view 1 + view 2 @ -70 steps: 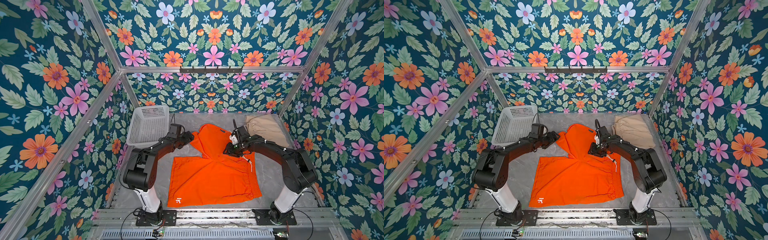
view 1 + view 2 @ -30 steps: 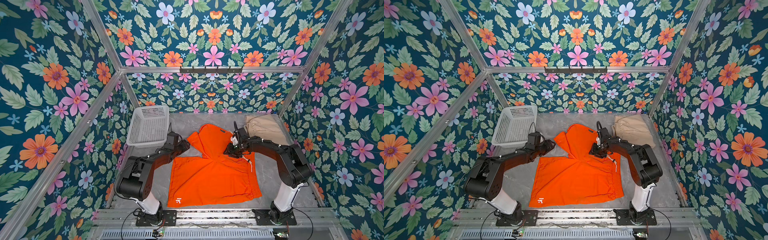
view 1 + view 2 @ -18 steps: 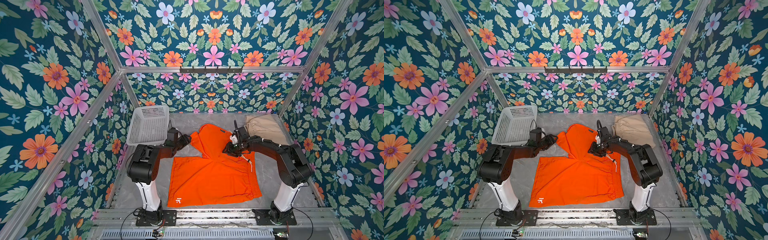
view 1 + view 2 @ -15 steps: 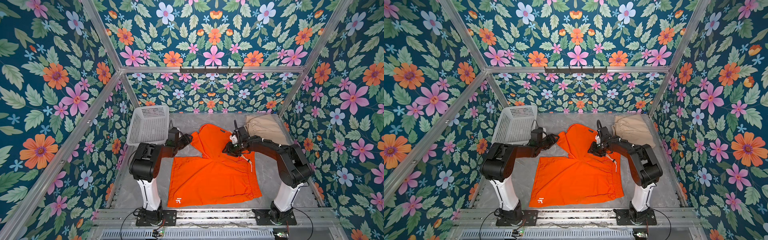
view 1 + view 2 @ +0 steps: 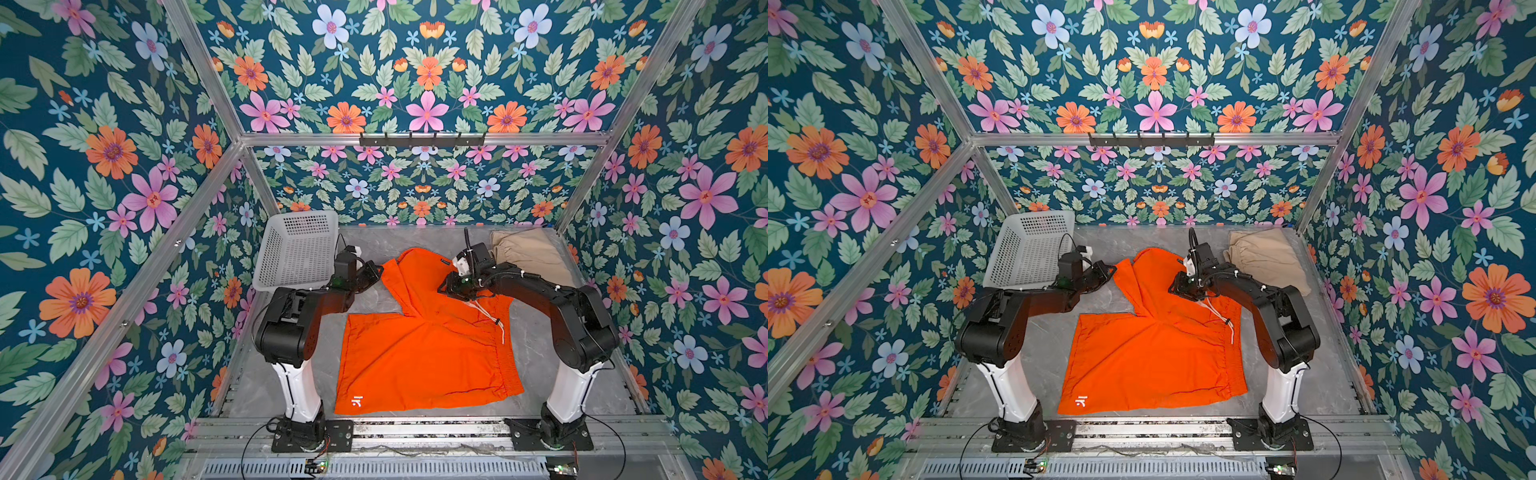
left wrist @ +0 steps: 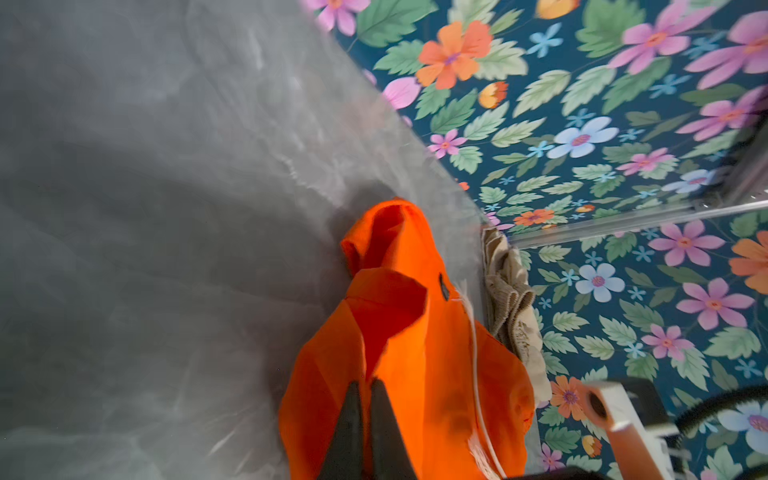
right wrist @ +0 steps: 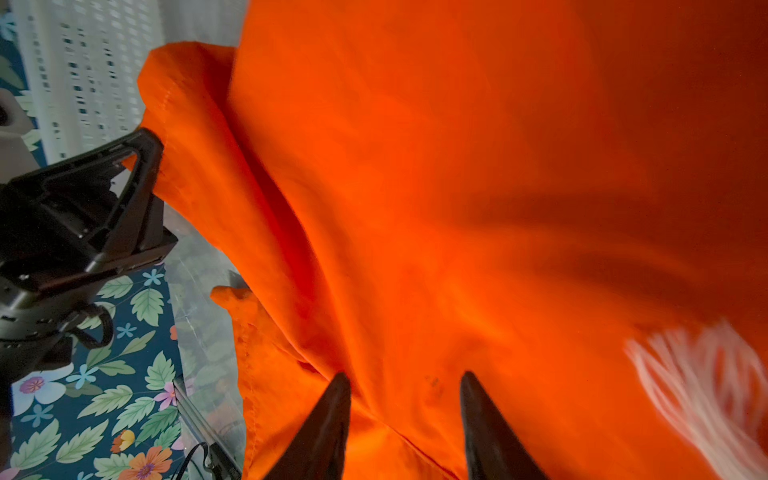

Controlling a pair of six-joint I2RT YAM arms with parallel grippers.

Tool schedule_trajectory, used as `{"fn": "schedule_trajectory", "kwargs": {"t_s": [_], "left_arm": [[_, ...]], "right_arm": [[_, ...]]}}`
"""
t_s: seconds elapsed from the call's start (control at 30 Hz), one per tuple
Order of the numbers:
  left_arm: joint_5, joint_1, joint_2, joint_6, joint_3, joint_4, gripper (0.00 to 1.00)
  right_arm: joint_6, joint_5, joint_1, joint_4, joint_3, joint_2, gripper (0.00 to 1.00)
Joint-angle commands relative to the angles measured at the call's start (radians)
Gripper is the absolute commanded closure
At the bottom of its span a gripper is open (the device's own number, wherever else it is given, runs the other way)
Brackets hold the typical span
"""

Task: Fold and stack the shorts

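The orange shorts (image 5: 415,357) (image 5: 1142,361) lie spread on the grey table, one leg turned up toward the far wall. My left gripper (image 5: 376,272) (image 5: 1109,269) is at that leg's left edge. In the left wrist view it (image 6: 365,382) is shut on the orange shorts (image 6: 415,332), pinching a fold. My right gripper (image 5: 446,289) (image 5: 1175,286) hovers over the waist side near the white drawstring (image 5: 492,320). In the right wrist view it (image 7: 403,374) is open, fingers apart over the orange shorts (image 7: 457,187). The beige shorts (image 5: 532,257) (image 5: 1266,257) lie at the far right.
A white perforated basket (image 5: 295,249) (image 5: 1030,249) stands upright at the far left, just behind my left arm. Floral walls with aluminium posts close in the table on three sides. Both arm bases stand at the near edge.
My left gripper has shut on the edge of the orange shorts' upturned leg, and the left arm's elbow has swung inward. The right arm has moved a little.
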Motion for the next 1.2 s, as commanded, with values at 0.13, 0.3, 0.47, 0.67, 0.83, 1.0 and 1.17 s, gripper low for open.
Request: {"fn": "schedule_trajectory", "kwargs": {"t_s": [0.13,0.3,0.47,0.67,0.83,1.0,1.17], "left_arm": [[-0.025,-0.018,-0.111,0.204,-0.029,-0.078,1.0],[-0.148,-0.023,-0.216,0.172,-0.134,-0.246,1.0],[-0.287,-0.022,-0.319,0.112,-0.261,-0.413,0.99],[-0.331,-0.022,-0.333,0.066,-0.33,-0.522,0.75],[-0.302,-0.021,-0.406,0.068,-0.313,-0.538,0.55],[-0.245,-0.021,-0.433,0.199,-0.148,-0.552,0.48],[-0.139,-0.022,-0.25,0.488,0.125,-0.62,0.49]], "right_arm": [[-0.046,0.018,0.008,0.042,0.241,0.195,0.56],[-0.043,0.09,0.008,-0.078,0.378,0.329,0.57],[-0.043,0.129,0.007,-0.128,0.399,0.372,0.57],[-0.053,0.14,0.008,-0.159,0.406,0.389,0.57],[-0.093,0.105,0.016,-0.132,0.386,0.358,0.57],[-0.131,0.072,0.026,-0.08,0.356,0.278,0.57],[-0.147,0.048,0.032,-0.056,0.303,0.215,0.57]]}}
